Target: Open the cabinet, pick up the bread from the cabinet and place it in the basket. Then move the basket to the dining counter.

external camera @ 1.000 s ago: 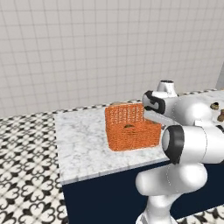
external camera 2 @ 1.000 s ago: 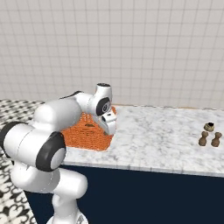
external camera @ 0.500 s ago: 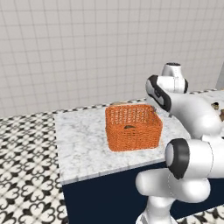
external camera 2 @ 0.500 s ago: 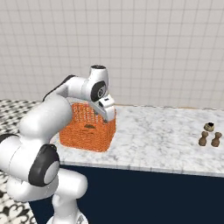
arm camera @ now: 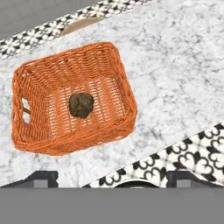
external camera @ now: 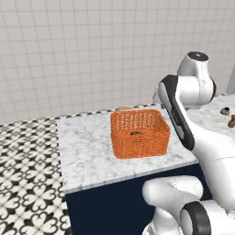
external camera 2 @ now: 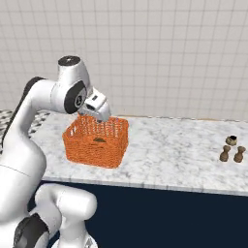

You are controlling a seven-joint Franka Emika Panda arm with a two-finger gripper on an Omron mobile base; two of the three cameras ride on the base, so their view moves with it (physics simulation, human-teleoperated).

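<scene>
On the dining counter [external camera: 87,151], basket [arm camera: 72,98] holding bread [arm camera: 81,105], fingers [external camera 2: 103,120] apart above

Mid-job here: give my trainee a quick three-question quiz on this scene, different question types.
1. True or false: the bread lies inside the basket.
2. The basket stands on: A) the floor B) the marble counter C) a stool.
3. Fill in: the claw hangs above the basket, its jaws ____.

Key: 1 true; 2 B; 3 open.
</scene>
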